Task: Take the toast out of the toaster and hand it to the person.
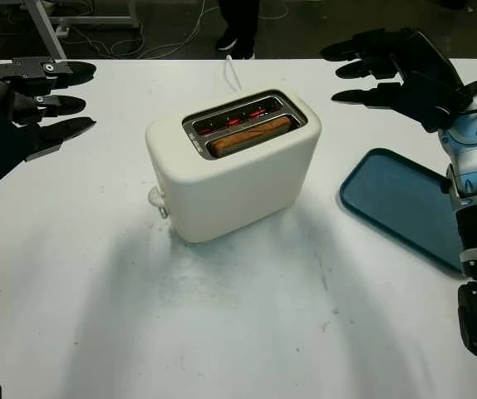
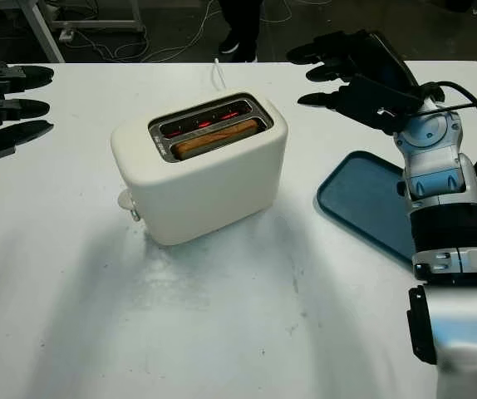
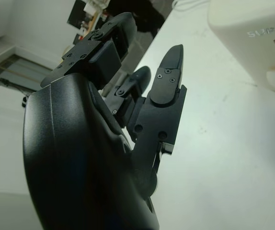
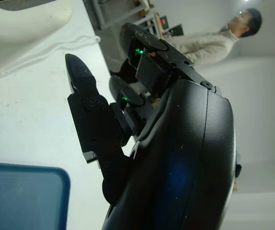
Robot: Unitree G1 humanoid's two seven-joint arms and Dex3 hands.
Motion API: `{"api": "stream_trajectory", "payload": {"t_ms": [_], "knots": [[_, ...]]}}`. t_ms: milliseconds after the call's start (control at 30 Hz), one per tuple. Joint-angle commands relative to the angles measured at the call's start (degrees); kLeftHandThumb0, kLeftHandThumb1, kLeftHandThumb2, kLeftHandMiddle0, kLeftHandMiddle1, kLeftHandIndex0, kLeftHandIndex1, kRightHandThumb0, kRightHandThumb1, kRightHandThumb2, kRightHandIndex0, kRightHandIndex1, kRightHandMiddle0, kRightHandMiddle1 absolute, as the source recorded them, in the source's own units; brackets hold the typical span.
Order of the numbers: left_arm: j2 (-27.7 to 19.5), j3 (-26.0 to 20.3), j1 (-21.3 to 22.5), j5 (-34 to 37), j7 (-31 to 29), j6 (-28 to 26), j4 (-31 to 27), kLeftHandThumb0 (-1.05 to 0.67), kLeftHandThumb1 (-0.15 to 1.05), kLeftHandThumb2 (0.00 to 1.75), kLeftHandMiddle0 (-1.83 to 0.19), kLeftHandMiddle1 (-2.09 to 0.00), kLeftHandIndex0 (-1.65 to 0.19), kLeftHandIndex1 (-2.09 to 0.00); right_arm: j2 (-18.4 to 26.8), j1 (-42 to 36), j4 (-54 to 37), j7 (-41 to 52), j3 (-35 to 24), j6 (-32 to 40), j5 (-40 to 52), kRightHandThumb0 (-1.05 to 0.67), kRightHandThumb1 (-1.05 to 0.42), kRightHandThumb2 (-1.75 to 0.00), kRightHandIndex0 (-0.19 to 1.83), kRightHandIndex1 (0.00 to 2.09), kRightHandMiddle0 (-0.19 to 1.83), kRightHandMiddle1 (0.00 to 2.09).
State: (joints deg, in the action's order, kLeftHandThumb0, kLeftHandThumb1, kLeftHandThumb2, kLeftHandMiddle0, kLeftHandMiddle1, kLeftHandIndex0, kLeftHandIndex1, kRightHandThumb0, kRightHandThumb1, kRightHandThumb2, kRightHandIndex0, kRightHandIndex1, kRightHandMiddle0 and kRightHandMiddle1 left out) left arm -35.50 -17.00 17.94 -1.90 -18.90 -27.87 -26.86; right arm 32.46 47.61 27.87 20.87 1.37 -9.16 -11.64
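Currently toast (image 1: 253, 135) lies lengthwise in toaster (image 1: 238, 179) slot; both hands' fingers (image 1: 64, 129) wide, holding nothing.

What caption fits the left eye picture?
Toast sits in the toaster while the open left hand and right hand hover either side.

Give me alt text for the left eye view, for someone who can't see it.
A cream toaster stands mid-table with toast in its near slot, the far slot glowing red. The left hand and right hand hover open on either side, and a blue tray lies to the toaster's right.
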Motion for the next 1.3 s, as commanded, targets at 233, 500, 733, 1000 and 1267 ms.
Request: {"api": "stream_trajectory", "payload": {"t_ms": [233, 500, 733, 1000, 1267], "knots": [[-0.47, -0.16, -0.09, -0.07, 0.30, 0.46, -0.06, -0.19, 0.92, 0.00, -0.69, -0.33, -0.73, -0.01, 0.10, -0.37, 0.26, 0.07, -0.51, 0.04, 0.92, -0.21, -0.81, 0.00, 0.82, 0.12, 0.80, 0.00], [0.38, -0.23, -0.83, -0.30, 1.11, 0.30, -0.54, -0.18, 0.92, 0.01, -0.66, -0.36, -0.73, -0.01, -0.59, -0.78, 0.05, 0.90, -0.56, 0.16, 2.52, -0.18, -0.81, 0.00, 0.81, 0.10, 0.79, 0.00], [0.90, 0.15, -1.33, -0.39, 1.33, -0.80, -1.30, -0.19, 0.92, 0.03, -0.63, -0.38, -0.71, 0.00, 0.06, -2.09, -2.02, 2.06, -0.13, 0.81, 2.14, -0.25, -0.81, 0.00, 0.81, 0.10, 0.77, 0.00], [0.82, 1.06, -1.54, -0.29, 0.64, 0.85, 1.09, -0.25, 0.92, 0.02, -0.62, -0.42, -0.72, -0.01, -0.13, -2.40, -1.37, 4.36, -0.60, 2.23, 4.29, -0.16, -0.83, -0.01, 0.79, 0.09, 0.75, 0.00], [1.20, 2.13, -0.53, 0.12, 0.73, 1.78, 1.96, -0.24, 0.92, 0.04, -0.60, -0.48, -0.73, -0.01, -0.50, -2.46, -2.48, 4.79, -0.22, 4.21, 4.14, -0.10, -0.83, 0.00, 0.79, 0.09, 0.74, 0.00]]}}
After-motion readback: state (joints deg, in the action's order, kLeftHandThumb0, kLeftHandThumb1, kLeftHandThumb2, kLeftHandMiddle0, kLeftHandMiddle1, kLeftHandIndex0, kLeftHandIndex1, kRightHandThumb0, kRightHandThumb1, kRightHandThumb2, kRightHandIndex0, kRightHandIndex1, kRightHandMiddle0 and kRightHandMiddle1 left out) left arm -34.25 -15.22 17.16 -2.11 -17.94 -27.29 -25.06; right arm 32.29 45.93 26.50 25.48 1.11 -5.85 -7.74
